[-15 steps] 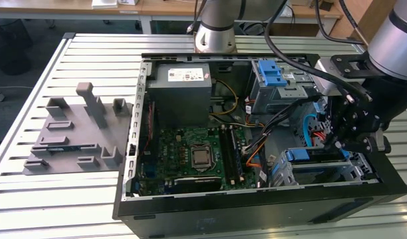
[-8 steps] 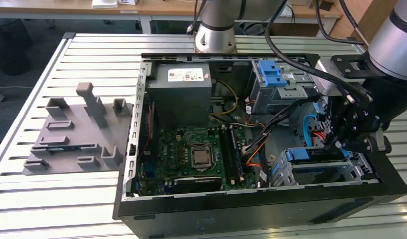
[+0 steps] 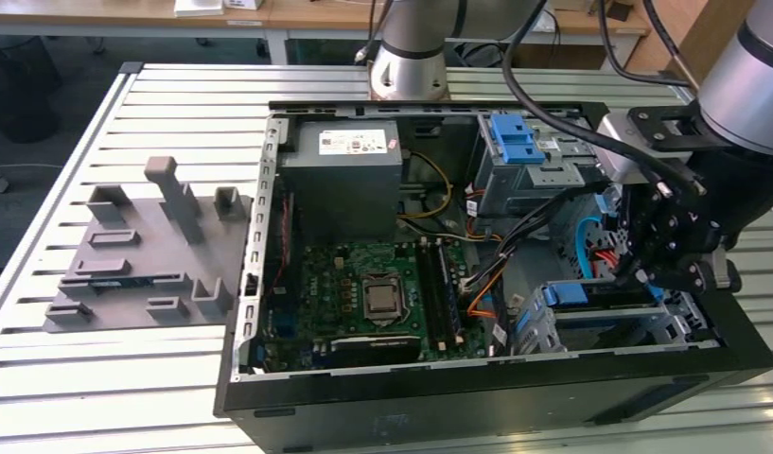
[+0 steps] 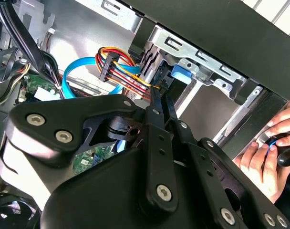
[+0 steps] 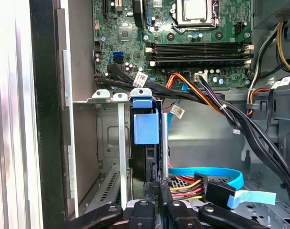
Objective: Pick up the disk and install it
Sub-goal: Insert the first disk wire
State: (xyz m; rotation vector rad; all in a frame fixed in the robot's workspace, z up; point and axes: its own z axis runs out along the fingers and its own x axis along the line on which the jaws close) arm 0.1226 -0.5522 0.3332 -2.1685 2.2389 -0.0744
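Blue-railed disk [image 5: 146, 129] inside drive cage [image 5: 109, 143].

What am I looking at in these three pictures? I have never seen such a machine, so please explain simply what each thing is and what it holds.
The machine is a robot arm with a black gripper at its end. The exterior view comes from a camera off the arm and looks down at a ribbed metal table. On the table lies an open computer case, showing the green circuit board and a grey power box. Toward the exterior view's left lies a grey holder with upright blocks.

The two wrist views come from cameras riding on the arm, so they look closely inside the case. The gripper reaches down at a metal drive cage. Standing in that cage is the disk, with a blue tab on top. The gripper's tips appear to be around the disk's edge. A person's hand rests outside the case in the second wrist view.
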